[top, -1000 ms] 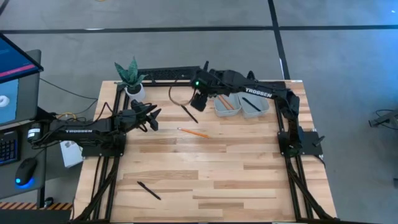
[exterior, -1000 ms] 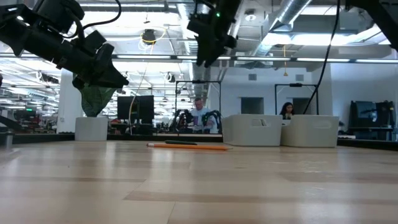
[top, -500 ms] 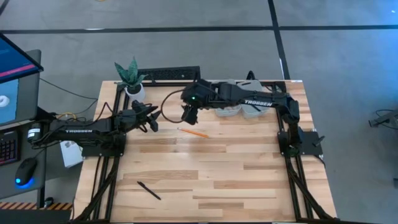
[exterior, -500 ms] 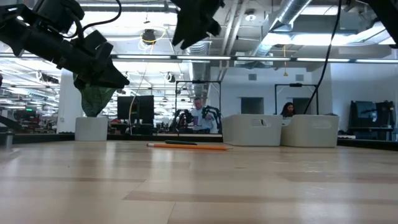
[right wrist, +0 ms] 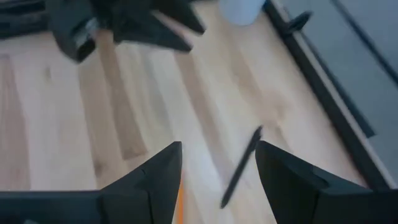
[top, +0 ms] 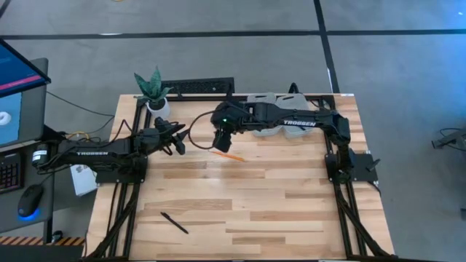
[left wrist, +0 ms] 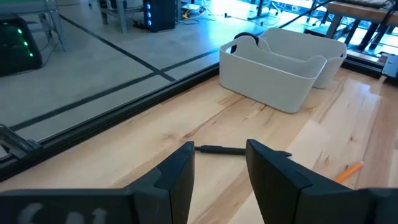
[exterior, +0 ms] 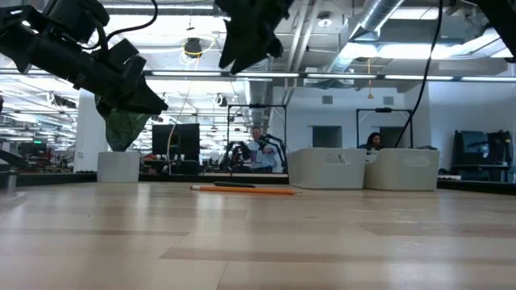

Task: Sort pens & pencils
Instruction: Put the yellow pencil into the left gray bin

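Observation:
An orange pencil (top: 230, 155) lies flat on the wooden table just nearer than my right gripper (top: 220, 143). That gripper hangs open above a black pen (right wrist: 242, 165), which lies flat on the table beyond the pencil (exterior: 242, 190); in the high view the gripper hides this pen. The pen (left wrist: 230, 150) also shows past my left gripper (left wrist: 217, 171), which is open, holds nothing and hovers at the table's left (top: 177, 140). A second black pen (top: 175, 223) lies near the front edge.
Two white bins (exterior: 326, 167) (exterior: 401, 169) stand at the far right, mostly under the right arm in the high view. A potted plant (top: 153, 89) stands at the far left corner. Bare wood spreads over the table's middle and near right (top: 291, 211).
My right gripper has swung from beside the bins toward the table's left and a little nearer, tipping less steeply, and now hangs over the far pen. It has stayed open. The pens and the pencil have not moved.

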`<state>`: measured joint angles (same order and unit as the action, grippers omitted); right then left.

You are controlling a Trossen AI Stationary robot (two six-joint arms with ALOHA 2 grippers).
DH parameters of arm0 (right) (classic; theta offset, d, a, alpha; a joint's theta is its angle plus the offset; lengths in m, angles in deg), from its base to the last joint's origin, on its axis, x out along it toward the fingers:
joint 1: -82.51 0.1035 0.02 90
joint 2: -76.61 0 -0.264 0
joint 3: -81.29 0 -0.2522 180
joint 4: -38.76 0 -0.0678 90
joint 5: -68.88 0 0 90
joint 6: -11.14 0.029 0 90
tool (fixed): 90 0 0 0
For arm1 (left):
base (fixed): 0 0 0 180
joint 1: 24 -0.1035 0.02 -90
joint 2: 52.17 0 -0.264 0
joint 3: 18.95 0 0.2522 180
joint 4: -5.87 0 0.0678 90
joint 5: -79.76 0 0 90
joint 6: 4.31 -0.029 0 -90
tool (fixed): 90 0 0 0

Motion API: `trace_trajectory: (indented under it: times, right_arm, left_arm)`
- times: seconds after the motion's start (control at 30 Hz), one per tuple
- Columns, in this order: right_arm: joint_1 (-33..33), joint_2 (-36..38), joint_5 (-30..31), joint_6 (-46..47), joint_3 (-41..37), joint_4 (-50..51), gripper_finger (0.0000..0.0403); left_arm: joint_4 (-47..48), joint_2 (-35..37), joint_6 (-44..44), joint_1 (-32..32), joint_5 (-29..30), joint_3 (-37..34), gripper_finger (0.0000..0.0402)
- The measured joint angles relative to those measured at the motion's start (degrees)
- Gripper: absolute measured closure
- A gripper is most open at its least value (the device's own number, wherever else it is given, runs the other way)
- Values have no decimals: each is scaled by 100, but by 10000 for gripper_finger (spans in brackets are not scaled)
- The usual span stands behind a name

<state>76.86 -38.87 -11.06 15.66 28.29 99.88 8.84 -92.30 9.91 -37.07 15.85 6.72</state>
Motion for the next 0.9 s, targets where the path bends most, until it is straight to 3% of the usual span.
trace_trajectory:
  times: [0.5,0.9]
  right_arm:
    - [37,-7,-709,-456,-1056,-118,175]
    - [68,-8,-877,-501,-1937,-589,175]
  left_arm:
    - [131,0,4,0,-9,2,266]
    - [133,0,7,0,-7,2,266]
